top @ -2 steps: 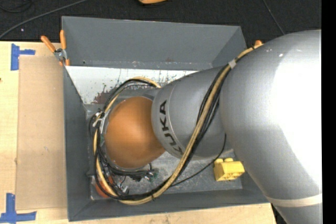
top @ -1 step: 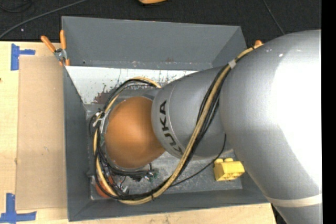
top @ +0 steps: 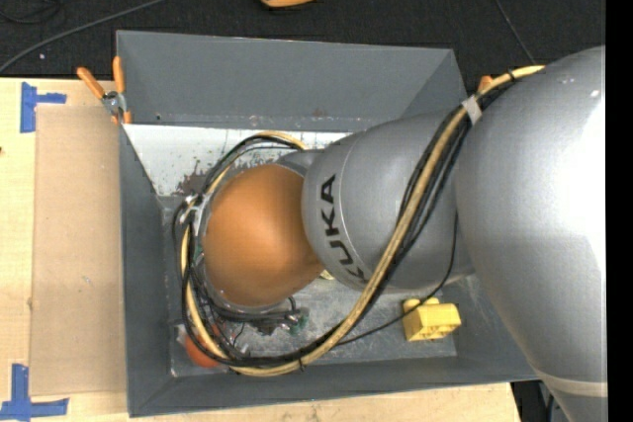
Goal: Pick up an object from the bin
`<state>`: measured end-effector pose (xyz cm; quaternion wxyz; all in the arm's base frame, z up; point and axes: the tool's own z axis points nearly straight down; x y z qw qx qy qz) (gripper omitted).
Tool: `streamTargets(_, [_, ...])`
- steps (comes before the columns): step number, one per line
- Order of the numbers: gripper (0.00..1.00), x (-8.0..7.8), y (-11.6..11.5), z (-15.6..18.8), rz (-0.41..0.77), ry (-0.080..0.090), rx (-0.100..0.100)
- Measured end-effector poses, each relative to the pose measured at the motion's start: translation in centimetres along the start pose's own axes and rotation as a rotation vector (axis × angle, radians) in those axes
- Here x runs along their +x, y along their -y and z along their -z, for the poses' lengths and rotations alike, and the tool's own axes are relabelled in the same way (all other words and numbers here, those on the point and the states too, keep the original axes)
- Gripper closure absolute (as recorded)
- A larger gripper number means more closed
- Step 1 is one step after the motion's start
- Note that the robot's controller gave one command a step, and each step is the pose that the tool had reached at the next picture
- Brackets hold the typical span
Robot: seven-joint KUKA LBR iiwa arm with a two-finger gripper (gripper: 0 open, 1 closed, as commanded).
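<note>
I'm reaching into the grey bin (top: pixel 138 311) from the right, my silver arm (top: pixel 396 203) stretching across most of its floor. My round orange wrist cover (top: pixel 252 237) is hanging over the left half of the bin, with cables (top: pixel 396 257) looping around it and down along the arm. The dark body of my claw (top: pixel 247 321) is poking out just below that cover, low over the floor near the bin's lower-left corner. Open or closed? I cannot tell, since the cover is hiding it.

A small orange-red rounded thing (top: pixel 201 357) is peeking out in that lower-left corner, just beside the claw and partly under the cables. A little greenish bit (top: pixel 295 319) is lying just to the claw's right. A yellow block (top: pixel 430 320) is sitting near the bin's lower wall, well off to the right of the claw and under my arm. I cannot tell what is lying directly beneath the claw.
</note>
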<state>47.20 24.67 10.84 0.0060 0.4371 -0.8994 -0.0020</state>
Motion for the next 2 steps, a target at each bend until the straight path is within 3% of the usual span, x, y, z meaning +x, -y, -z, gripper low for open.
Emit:
streamTargets(1, [1.00, -0.23, 0.08, 4.40, -0.001, 0.009, 0.005])
streamTargets(2, [1.00, -0.19, 0.05, 5.02, -0.006, 0.009, 0.002])
